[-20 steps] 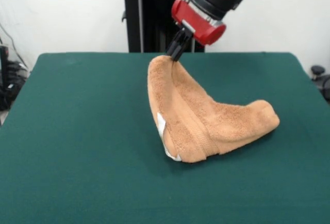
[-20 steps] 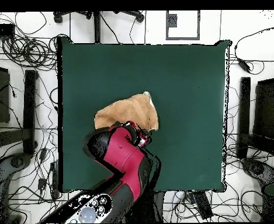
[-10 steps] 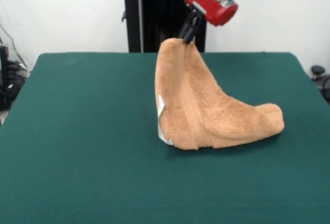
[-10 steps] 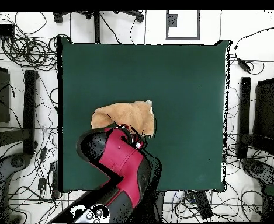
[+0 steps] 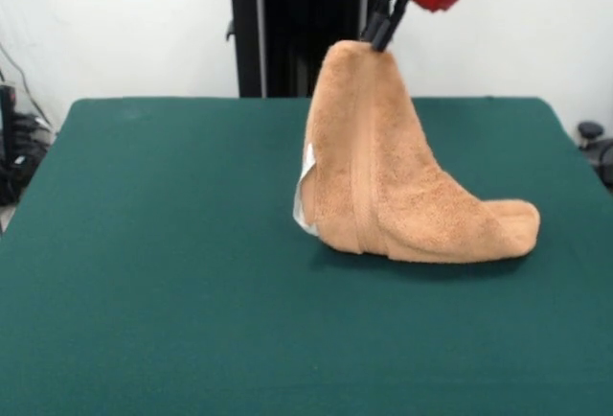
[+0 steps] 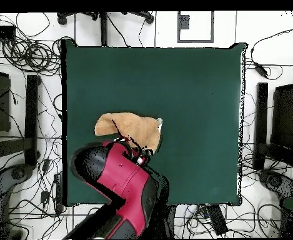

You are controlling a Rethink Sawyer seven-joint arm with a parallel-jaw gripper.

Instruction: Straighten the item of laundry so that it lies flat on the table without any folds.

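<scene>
The item of laundry [image 5: 393,181] is an orange-tan terry towel, pulled up into a tall peak and folded on itself. Its lower part rests on the green table [image 5: 163,243], trailing out to the right, and a small white tag shows at its left lower edge. My gripper [image 5: 381,36] is shut on the towel's top corner, holding it high above the table. In the overhead view the towel [image 6: 127,127] shows left of centre, with the red arm covering its near part and the gripper [image 6: 138,155] at its edge.
Cables, stands and equipment [image 6: 24,100] surround the table on the floor in the overhead view. The black pedestal [image 5: 278,33] stands behind the table's far edge.
The gripper has risen and shifted right in the front view, lifting the towel's corner higher. The towel's peak has grown taller and its trailing end slid right.
</scene>
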